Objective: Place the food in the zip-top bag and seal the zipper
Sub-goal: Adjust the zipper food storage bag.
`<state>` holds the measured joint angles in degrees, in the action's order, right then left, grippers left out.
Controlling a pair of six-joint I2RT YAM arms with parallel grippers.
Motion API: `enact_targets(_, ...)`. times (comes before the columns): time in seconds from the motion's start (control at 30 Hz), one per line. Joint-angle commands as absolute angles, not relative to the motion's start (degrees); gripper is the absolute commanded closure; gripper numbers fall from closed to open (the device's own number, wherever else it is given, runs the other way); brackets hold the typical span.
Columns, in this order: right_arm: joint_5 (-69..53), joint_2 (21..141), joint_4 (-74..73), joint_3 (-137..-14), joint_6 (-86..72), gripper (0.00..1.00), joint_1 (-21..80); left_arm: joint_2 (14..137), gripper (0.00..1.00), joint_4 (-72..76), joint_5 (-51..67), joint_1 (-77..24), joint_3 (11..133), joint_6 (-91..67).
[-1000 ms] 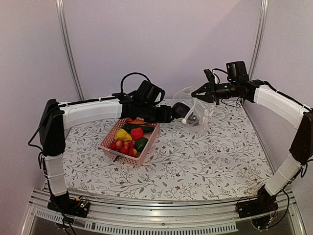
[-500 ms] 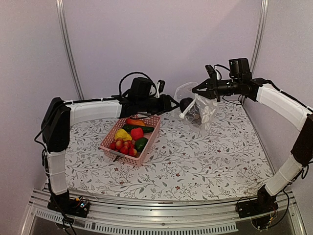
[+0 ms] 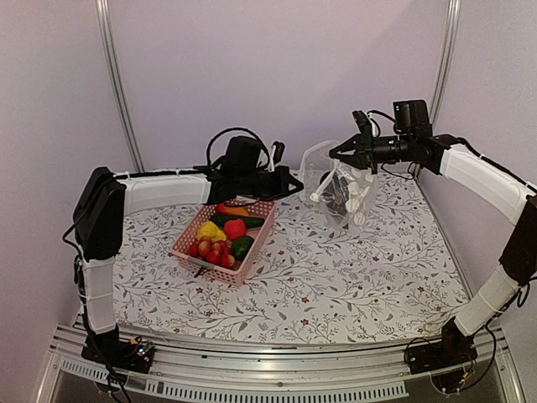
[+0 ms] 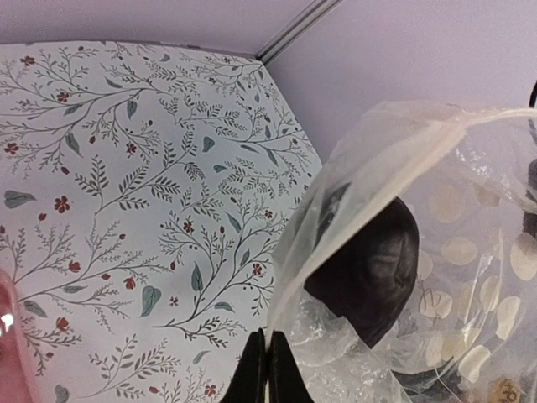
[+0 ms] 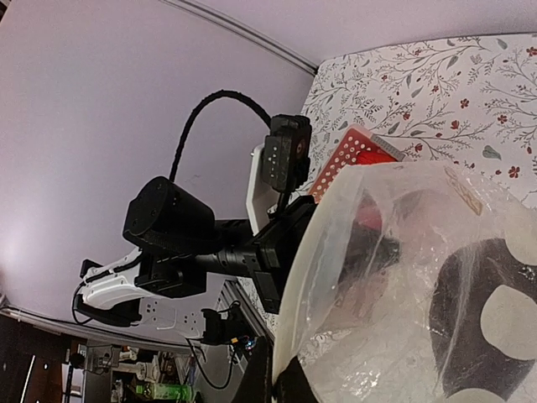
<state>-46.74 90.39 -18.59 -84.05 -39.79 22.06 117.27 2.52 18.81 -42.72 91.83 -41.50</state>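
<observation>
The clear zip-top bag [image 3: 340, 189] hangs above the back of the table, mouth facing left. My right gripper [image 3: 337, 155] is shut on its upper rim [image 5: 306, 294]. A dark purple eggplant [image 4: 369, 264] lies inside the bag [image 4: 436, 252]. The pale zipper strip [image 4: 403, 138] curves along the open mouth. My left gripper [image 3: 295, 180] is shut just outside the mouth, and the bag's edge runs down to its tips [image 4: 267, 369]. The other food sits in the pink basket [image 3: 189, 243]: a yellow pepper [image 3: 210, 231], a red tomato [image 3: 235, 228] and green pieces [image 3: 242, 246].
The basket stands at the table's left centre, under the left forearm [image 3: 164, 189]. Flower-print cloth [image 3: 336, 277] covers the table. Walls and frame posts [image 3: 117, 84] close the back and sides. The left arm's cable loops up behind its wrist.
The left gripper moved slightly up and toward the bag and shut. The eggplant now rests inside the bag. The right gripper kept holding the rim.
</observation>
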Motion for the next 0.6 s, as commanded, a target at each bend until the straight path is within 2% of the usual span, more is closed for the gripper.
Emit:
enact_targets(0.0, -40.29, 89.45, -23.44, -84.43, -37.09, 1.00, 21.97, 114.37, 1.00, -5.04, 17.38, -42.24, 94.35, -38.43)
enact_targets(0.13, -27.27, 93.71, -41.18, -92.69, -28.48, 1.00, 22.06, 109.39, 1.00, -8.26, 13.62, -43.73, 98.41, -34.77)
enact_targets(0.23, -22.17, 95.65, -44.85, -93.84, -24.53, 1.00, 21.97, 106.47, 1.00, -7.83, 10.46, -44.76, 99.07, -33.27)
enact_targets(0.33, -22.28, 96.62, -45.87, -94.94, -23.36, 1.00, 22.01, 108.39, 1.00, -9.76, 10.42, -44.86, 100.73, -33.94)
enact_targets(0.4, -21.53, 97.78, -47.46, -98.08, -22.79, 1.00, 22.56, 110.29, 1.00, -13.14, 11.50, -45.95, 106.21, -32.76)
enact_targets(0.5, -19.76, 97.75, -46.40, -96.87, -21.79, 1.00, 22.58, 110.74, 1.00, -15.09, 4.90, -48.17, 110.39, -29.44)
enact_targets(0.57, -21.91, 99.03, -47.72, -98.57, -20.65, 1.00, 22.33, 113.16, 1.00, -16.52, 5.46, -46.61, 111.57, -31.91)
